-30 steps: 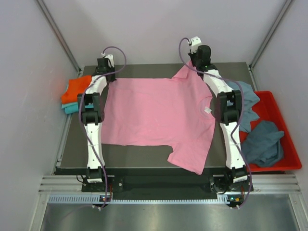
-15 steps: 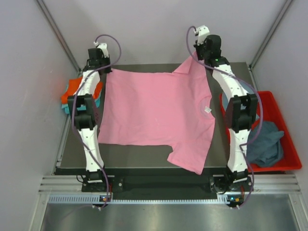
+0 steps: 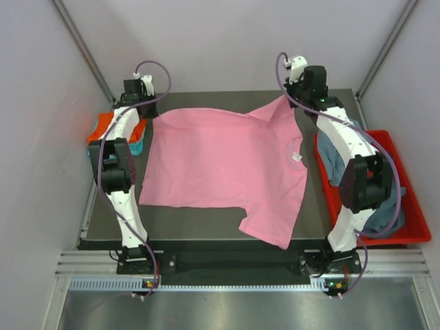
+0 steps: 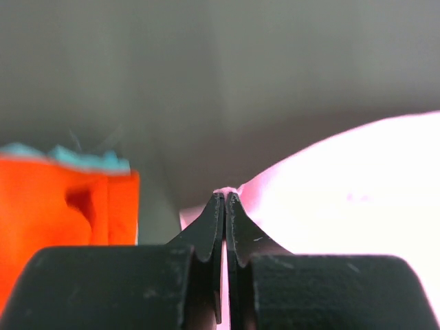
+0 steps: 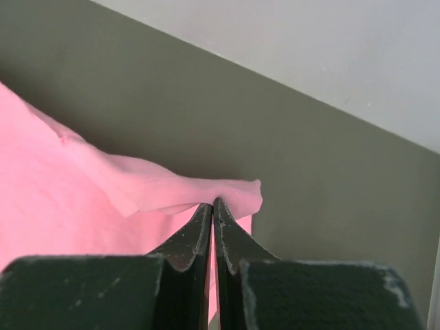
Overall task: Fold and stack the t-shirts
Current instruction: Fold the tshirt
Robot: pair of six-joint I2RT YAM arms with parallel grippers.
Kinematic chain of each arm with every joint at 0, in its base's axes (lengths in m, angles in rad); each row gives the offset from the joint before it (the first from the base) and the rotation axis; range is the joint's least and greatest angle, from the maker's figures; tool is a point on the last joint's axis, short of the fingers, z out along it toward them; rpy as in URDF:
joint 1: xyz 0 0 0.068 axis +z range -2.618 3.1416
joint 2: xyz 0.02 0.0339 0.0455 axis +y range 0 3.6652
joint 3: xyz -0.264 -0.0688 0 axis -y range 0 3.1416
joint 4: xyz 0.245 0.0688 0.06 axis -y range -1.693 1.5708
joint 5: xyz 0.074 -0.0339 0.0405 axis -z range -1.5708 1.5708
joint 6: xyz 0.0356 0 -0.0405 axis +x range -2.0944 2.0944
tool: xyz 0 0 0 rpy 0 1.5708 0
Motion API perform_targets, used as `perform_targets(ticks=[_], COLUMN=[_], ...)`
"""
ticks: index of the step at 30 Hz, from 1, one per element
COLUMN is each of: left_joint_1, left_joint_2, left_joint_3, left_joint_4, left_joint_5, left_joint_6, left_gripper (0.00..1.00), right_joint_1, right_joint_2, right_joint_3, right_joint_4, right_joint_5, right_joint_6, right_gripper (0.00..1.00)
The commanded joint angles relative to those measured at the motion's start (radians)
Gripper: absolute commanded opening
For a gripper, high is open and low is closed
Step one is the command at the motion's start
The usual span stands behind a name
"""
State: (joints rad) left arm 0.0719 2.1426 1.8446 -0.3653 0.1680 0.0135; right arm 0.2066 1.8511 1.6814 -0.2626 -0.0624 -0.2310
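At the far left edge of the table point(image 3: 206, 223), the orange t-shirt point(image 3: 106, 127) lay on a teal t-shirt point(image 3: 135, 146). The left gripper point(image 4: 225, 196) was clamped on the far left corner of the pink t-shirt point(image 3: 220, 161), which lay spread across the table. The right gripper point(image 5: 213, 203) pinched its far right sleeve. A grey-blue t-shirt point(image 3: 330, 148) sat in the red bin point(image 3: 405, 230) at right.

The pink tee point(image 3: 220, 161) is looking like soft matt cloth, the desk point(image 3: 206, 223) is showing a smooth matt top, and the bin point(image 3: 414, 223) is gleaming like red plastic.
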Motion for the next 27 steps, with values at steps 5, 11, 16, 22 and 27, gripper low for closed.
perform_targets(ticks=[5,11,16,22,27], left_joint_1=[0.031,0.039,0.039,0.039,0.039], left_joint_2=[-0.167,-0.248,-0.286,-0.317,-0.340], left_joint_3=[-0.113,-0.195,-0.225,-0.268,-0.327], left_joint_4=[-0.007,0.002,-0.026,-0.066,-0.089], left_joint_5=[0.016,0.021,0.044,0.056,0.051], left_joint_6=[0.000,0.002,-0.006,-0.010,-0.010], left_gripper=[0.00,0.00,0.00,0.00,0.00], right_joint_1=[0.007,0.017,0.020,0.022,0.020], right_joint_2=[-0.206,-0.317,-0.389,-0.472,-0.533], right_joint_3=[-0.107,-0.189,-0.287,-0.393,-0.465], right_joint_4=[-0.010,-0.041,-0.053,-0.066,-0.084], right_joint_5=[-0.008,-0.010,-0.011,-0.020,-0.030], right_joint_6=[0.032,0.053,0.061,0.073,0.073], right_gripper=[0.00,0.00,0.00,0.00,0.00])
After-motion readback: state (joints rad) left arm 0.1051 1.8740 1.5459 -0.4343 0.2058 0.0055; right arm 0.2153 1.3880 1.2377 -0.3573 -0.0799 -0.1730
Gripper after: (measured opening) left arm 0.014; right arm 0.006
